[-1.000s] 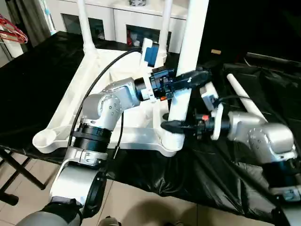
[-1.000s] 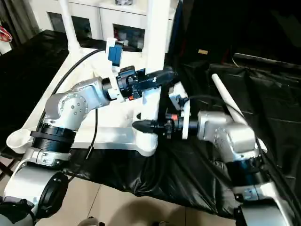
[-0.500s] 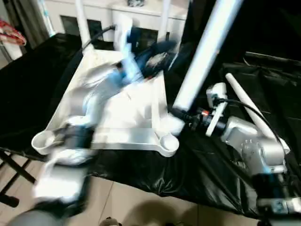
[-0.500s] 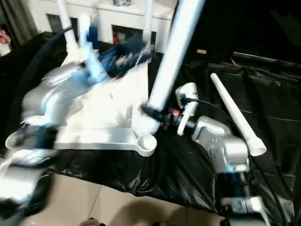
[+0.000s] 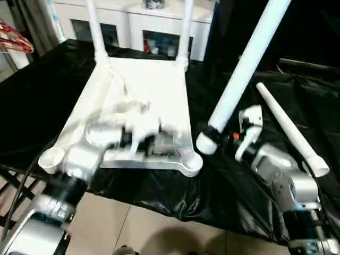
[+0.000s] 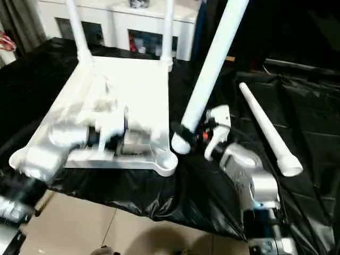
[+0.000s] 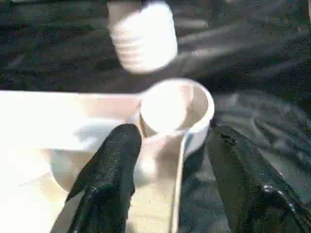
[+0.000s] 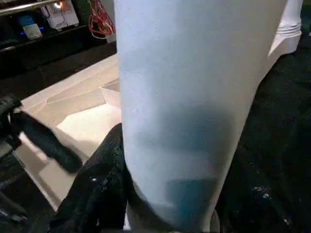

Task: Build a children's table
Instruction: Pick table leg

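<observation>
- My right gripper (image 8: 167, 194) is pinching a white leg (image 5: 245, 66) near its threaded end, tilting toward one o'clock.
- My left gripper (image 7: 170, 179) is hanging spread before the upturned top's (image 5: 143, 101) five-o'clock corner socket (image 7: 177, 104).

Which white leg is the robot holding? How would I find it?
Find the upside-down table top on the black cloth. By its near right corner, one leg leans up and away, its thick end gripped in the right hand. Two legs already stand in the far corners and one lies flat; this one alone is tilted in the air.
</observation>
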`<state>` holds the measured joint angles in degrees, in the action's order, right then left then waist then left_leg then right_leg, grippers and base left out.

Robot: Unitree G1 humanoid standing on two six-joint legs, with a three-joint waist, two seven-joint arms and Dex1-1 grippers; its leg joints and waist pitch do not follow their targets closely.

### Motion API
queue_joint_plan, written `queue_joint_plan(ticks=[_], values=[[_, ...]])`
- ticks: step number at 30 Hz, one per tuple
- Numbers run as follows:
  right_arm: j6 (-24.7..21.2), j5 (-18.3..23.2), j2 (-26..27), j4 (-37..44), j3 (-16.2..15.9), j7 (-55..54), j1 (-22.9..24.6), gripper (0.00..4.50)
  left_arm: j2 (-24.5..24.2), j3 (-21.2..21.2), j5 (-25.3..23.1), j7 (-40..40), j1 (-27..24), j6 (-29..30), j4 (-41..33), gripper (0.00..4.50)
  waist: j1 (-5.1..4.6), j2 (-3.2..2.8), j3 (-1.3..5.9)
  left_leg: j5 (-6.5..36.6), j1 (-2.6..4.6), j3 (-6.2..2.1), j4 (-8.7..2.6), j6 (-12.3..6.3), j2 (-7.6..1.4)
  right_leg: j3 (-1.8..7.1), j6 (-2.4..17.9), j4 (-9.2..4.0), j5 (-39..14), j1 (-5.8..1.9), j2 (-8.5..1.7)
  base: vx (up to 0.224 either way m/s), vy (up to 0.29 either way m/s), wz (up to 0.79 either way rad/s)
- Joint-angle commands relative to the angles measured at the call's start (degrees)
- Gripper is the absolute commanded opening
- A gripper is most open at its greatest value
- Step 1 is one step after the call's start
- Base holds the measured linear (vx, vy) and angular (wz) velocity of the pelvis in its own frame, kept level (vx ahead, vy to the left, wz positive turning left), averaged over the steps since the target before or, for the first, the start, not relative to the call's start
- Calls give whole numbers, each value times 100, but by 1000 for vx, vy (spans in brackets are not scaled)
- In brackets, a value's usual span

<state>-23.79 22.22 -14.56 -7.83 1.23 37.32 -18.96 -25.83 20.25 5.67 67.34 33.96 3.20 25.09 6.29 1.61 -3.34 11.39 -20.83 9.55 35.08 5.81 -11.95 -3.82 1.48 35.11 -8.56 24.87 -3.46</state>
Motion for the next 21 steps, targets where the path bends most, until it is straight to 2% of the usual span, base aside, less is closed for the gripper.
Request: queue_joint_plan(ticks=[1, 2, 4, 6, 8, 9, 10, 11, 13, 14, 16, 17, 18, 21], values=[[140, -65, -32, 147, -50, -52, 19, 191, -81, 111, -192, 81, 66, -169, 198, 221, -15, -94, 408, 1103, 33, 4, -465, 79, -60, 246, 623, -473, -1905, -393, -385, 0, 0, 0], [162, -80, -26, 142, -61, -72, 30, 191, -99, 136, -256, 105, 79, -229, 311, 221, -12, -81, 423, 1095, 34, -6, -465, 87, -62, 247, 608, -453, -1922, -412, -395, 0, 0, 0], [181, -111, -16, 161, -91, -97, 52, 191, -98, 167, -329, 115, 121, -335, 543, 219, -2, -82, 422, 1018, 32, 3, -459, 64, -56, 251, 632, -460, -1841, -398, -387, 0, 0, 0], [179, -122, -9, 192, -105, -106, 74, 191, -80, 175, -359, 106, 160, -419, 692, 188, 0, -85, 429, 999, 30, -1, -462, 71, -66, 252, 679, -439, -1756, -408, -393, 0, 0, 0], [163, -122, -10, 241, -107, -111, 105, 191, -55, 193, -421, 76, 229, -534, 888, 180, 5, -87, 428, 998, 29, -5, -463, 66, -72, 252, 709, -429, -1676, -409, -394, 0, 0, 0], [163, -122, -10, 241, -107, -111, 105, 191, -55, 193, -421, 76, 229, -534, 888, 176, -9, -182, 434, 1073, 53, -1, -459, 86, -73, 251, 735, -456, -1602, -394, -385, 0, 0, 0], [150, -129, -8, 275, -98, -108, 126, 191, -42, 215, -468, 87, 282, -609, 1025, 170, -13, -129, 447, 1006, 35, -6, -452, 82, -57, 253, 807, -405, -1410, -437, -378, 0, 0, 0], [143, -131, -18, 311, -88, -102, 152, 191, -20, 216, -524, 100, 348, -709, 1203, 158, -11, -131, 435, 994, 35, -1, -455, 61, -52, 255, 819, -413, -1394, -424, -368, 0, 0, 0], [142, -131, -24, 326, -84, -98, 164, 191, -8, 213, -550, 108, 381, -757, 1290, 142, 0, -147, 437, 1002, 38, -1, -451, 45, -49, 258, 809, -419, -1487, -434, -386, 0, 0, 0], [144, -130, -40, 335, -76, -91, 176, 191, -3, 203, -555, 170, 424, -781, 1390, 139, 6, -217, 433, 1015, 42, -7, -451, 57, -50, 259, 816, -426, -1534, -426, -391, 0, 0, 0], [149, -126, -54, 330, -75, -89, 179, 191, -9, 191, -534, 285, 464, -765, 1485, 126, -4, -178, 436, 1036, 36, -1, -452, 48, -44, 257, 782, -435, -1624, -444, -388, 0, 0, 0], [151, -123, -57, 329, -78, -90, 178, 191, -6, 181, -525, 318, 476, -767, 1524, 103, -7, -183, 429, 1059, 42, 3, -452, 41, -43, 256, 765, -453, -1727, -431, -385, 0, 0, 0], [151, -118, -59, 331, -86, -95, 178, 191, 3, 157, -507, 368, 492, -769, 1589, 103, -6, -201, 427, 1060, 41, 5, -450, 35, -33, 255, 748, -465, -1780, -431, -380, 0, 0, 0], [151, -111, -62, 341, -102, -100, 176, 191, 9, 131, -478, 496, 517, -738, 1701, 91, -9, -194, 432, 1028, 33, 0, -455, 34, -38, 250, 724, -468, -1813, -438, -385, 0, 0, 0]])
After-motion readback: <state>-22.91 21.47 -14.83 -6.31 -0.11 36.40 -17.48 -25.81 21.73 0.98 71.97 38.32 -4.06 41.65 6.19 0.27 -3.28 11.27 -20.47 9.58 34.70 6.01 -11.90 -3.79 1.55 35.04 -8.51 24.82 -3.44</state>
